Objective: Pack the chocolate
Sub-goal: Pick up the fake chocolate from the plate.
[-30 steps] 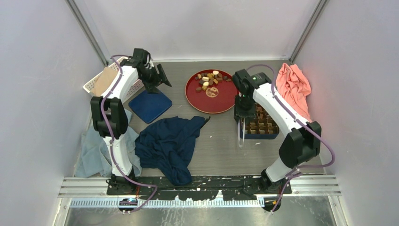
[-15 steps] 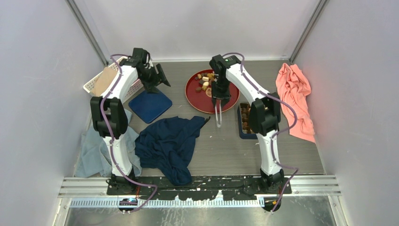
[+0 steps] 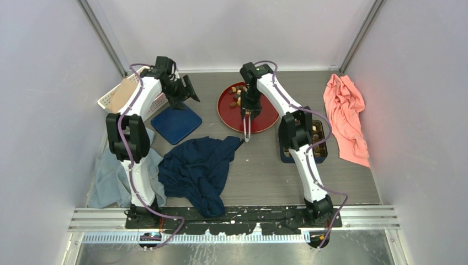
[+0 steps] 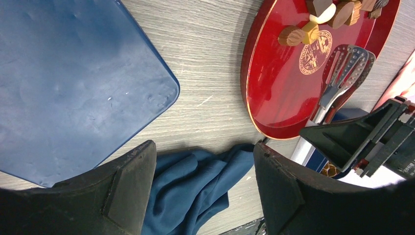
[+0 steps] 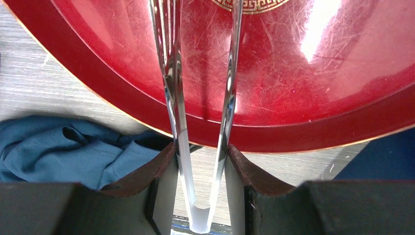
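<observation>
Since a second ago the right arm has swung away from the navy box (image 3: 320, 148) at centre right and now reaches over the glossy, scratched red tray (image 3: 226, 110) at upper centre. The right gripper (image 5: 200, 169) clamps slim, mirror-bright metal tongs (image 5: 171, 98), its dark pads pressing the two springy arms near their joined end. The slotted, spoon-shaped tips of the tongs hover over the tray's lacquer beside the gold emblem. The chocolate (image 3: 238, 94), small round and blocky pieces in brown and cream, sits heaped at the tray's far edge, apart from the tongs.

The left gripper (image 4: 203, 152) has not moved; its jaws stand wide and empty above the smooth, rounded-corner blue lid (image 4: 73, 73) and a crumpled navy cloth (image 4: 195, 186) on the grey wood-grain table (image 3: 259, 171).
</observation>
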You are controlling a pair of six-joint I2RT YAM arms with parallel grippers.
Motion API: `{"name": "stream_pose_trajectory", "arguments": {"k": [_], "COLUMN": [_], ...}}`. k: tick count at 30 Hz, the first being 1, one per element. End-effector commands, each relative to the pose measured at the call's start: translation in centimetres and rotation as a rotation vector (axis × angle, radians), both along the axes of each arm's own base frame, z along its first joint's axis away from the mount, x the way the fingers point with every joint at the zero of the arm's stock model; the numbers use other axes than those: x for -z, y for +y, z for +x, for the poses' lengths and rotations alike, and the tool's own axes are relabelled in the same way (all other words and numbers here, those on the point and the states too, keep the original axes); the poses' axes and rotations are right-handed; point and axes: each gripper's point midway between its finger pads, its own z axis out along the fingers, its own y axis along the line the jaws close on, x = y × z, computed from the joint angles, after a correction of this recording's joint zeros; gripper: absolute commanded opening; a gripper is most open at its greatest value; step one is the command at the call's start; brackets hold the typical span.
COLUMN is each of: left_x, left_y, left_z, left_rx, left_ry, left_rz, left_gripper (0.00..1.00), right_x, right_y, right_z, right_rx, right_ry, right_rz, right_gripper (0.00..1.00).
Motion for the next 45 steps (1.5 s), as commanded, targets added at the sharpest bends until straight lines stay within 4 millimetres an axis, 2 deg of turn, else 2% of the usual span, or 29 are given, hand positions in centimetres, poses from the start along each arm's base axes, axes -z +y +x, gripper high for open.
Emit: {"name": "stream_pose_trajectory", "arguments": {"k": [1, 8, 16, 28, 45], "left_x": [-2.8, -2.8, -2.9, -3.3, -3.6], "left_y": [0.2, 0.2, 0.2, 0.2, 0.4], "left_z": [0.4, 0.4, 0.3, 0.1, -0.1], "left_rx": [0.015, 0.017, 0.016, 0.019, 0.026], "left_ry": [-0.072, -0.072, -0.073, -0.080, -0.082], "left_rz": [-0.004, -0.005, -0.009, -0.007, 0.001], "left_gripper": [0.73, 0.73, 0.73, 0.73, 0.73], "right_x": [-1.2, -0.1, 0.6, 1.7, 2.4], "right_y": [1.3, 1.4, 0.6, -0.7, 0.7], "right_z": [1.2, 2.2, 2.9, 5.1, 6.4], "right_rx": [0.017, 0.038, 0.073, 0.148, 0.158], "right_ry": [-0.045, -0.054, -0.059, -0.065, -0.063], "right_rz": [0.059, 0.048, 0.023, 0.048, 0.134], "right_gripper": [0.43, 0.44, 0.45, 0.51, 0.46]}}
